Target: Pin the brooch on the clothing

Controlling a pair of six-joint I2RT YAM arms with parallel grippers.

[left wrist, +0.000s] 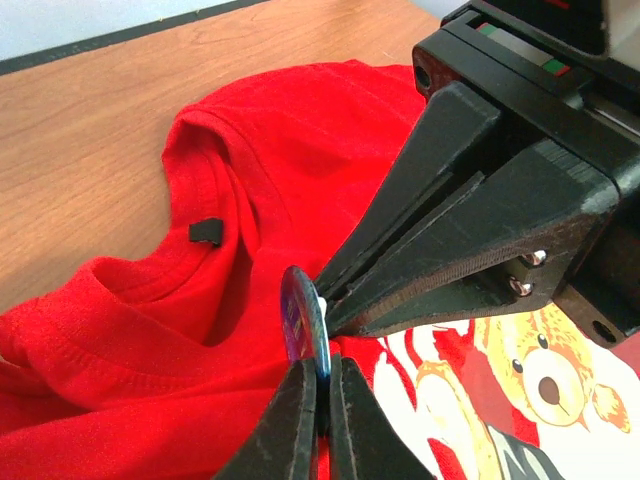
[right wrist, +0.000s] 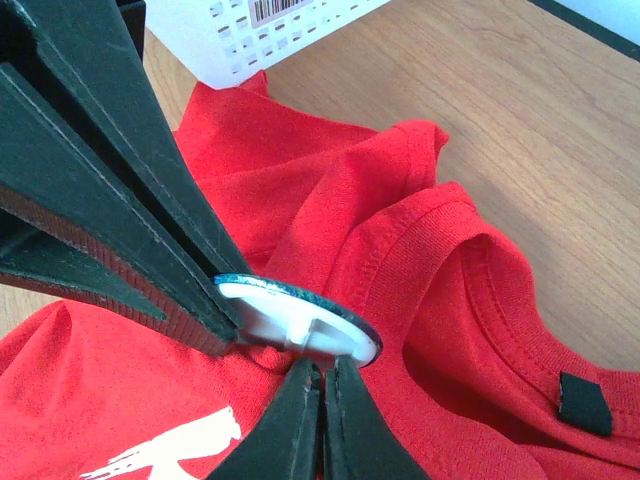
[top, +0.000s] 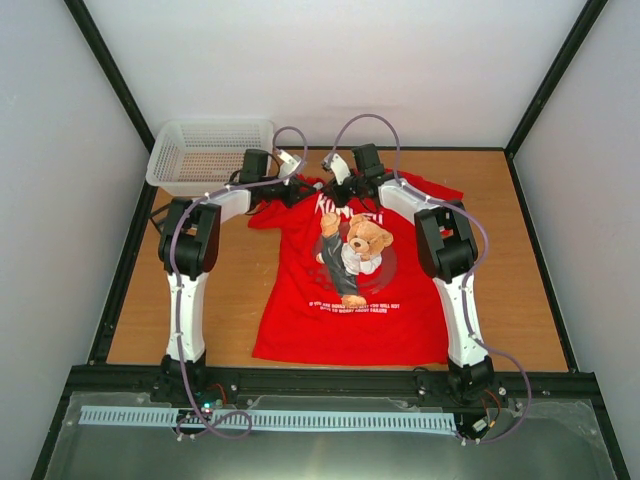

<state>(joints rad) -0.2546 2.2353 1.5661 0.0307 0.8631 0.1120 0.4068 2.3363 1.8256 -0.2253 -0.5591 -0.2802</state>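
The red T-shirt (top: 340, 310) lies flat on the table, bear print up. Both grippers meet at its collar. My left gripper (top: 308, 192) is shut on the rim of the small round dark-blue brooch (left wrist: 300, 315), holding it on edge just above the fabric (left wrist: 120, 380). My right gripper (top: 333, 190) is shut, its tips (right wrist: 322, 368) pressed at the raised ridge on the brooch's white back (right wrist: 300, 315), with red cloth (right wrist: 450, 260) bunched under it. I cannot tell whether it pinches anything. The brooch is only a small pale spot in the top view.
A white mesh basket (top: 165, 165) stands at the back left, close to the shirt's sleeve; it also shows in the right wrist view (right wrist: 230, 50). The wooden table (top: 520, 280) is fenced by black frame rails and white walls.
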